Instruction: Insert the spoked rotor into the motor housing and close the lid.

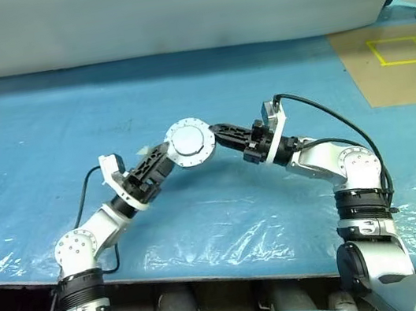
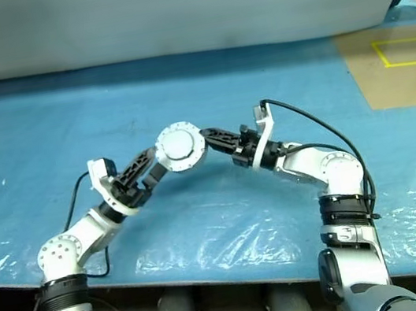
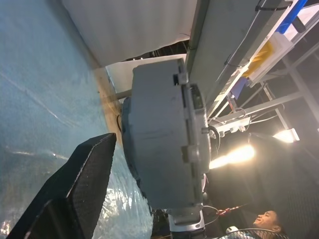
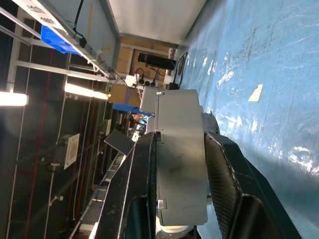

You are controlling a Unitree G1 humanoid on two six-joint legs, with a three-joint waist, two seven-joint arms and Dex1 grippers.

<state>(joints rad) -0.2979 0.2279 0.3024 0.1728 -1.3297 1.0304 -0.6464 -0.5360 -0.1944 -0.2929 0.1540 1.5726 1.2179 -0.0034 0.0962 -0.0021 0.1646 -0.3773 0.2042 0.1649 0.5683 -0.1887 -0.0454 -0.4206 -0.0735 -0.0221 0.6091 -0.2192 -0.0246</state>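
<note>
Above the middle of the blue plastic-covered table (image 1: 201, 69), a closed round silver motor assembly (image 1: 191, 143) hangs in the air between the two grippers. Its flat pale face with a tabbed rim is turned up toward the head camera, and no rotor or windings can be seen. No brand, label or writing can be read on it or anywhere on the table.

The right gripper (image 1: 216, 134) reaches in from the right and clamps the disc. The right wrist view shows this plainly: the two black fingers (image 4: 142, 184) press on the disc's two flat faces, with the grey rim edge-on between them.

The left gripper (image 1: 162, 157) comes in from the left with its jaws spread wide. In the left wrist view one black finger (image 3: 75, 189) lies just beside the disc's grey side (image 3: 159, 139), and I cannot tell whether it touches.

The left wrist view also shows a person (image 3: 266, 221) at the picture's edge under bright lamps. At the far right on the table lies a brown sheet with yellow tape lines (image 1: 398, 52).
</note>
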